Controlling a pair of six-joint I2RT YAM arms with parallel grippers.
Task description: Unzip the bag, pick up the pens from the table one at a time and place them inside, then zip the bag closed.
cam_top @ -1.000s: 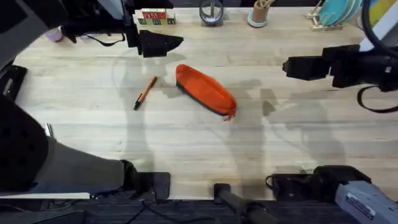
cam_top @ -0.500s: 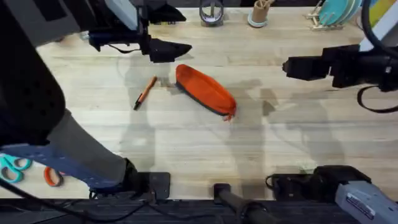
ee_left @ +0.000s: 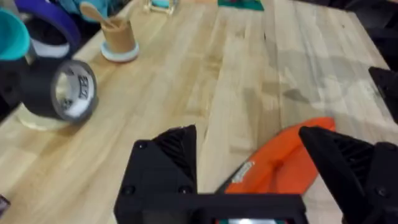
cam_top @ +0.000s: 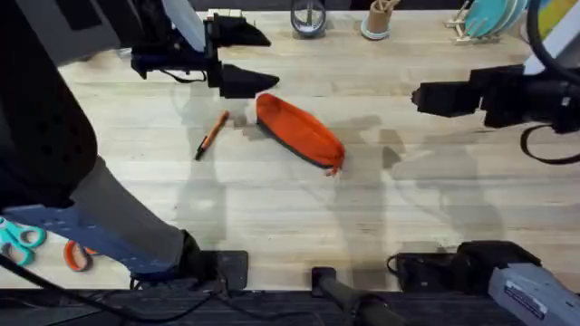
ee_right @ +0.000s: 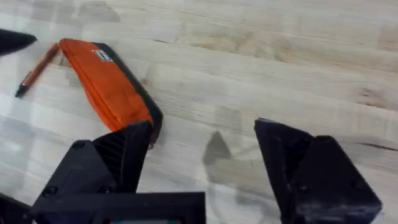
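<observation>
One bag [cam_top: 300, 132] and one pen [cam_top: 212, 134] lie on the table [cam_top: 272, 199]. The left gripper [cam_top: 246, 56], released, hovers just beyond the bag's end; the right gripper [ee_right: 202, 152], also released, is well apart.

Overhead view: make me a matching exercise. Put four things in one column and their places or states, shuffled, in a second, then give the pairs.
Things:
1. pen
2. bag
3. left pincer
4. right pincer

Places or states:
A. open, above the bag's far end
B. lying on the table, left of the bag
C. open, off to the bag's right
D. mid-table, zipped shut

Pairs: 1-B, 2-D, 3-A, 4-C
</observation>
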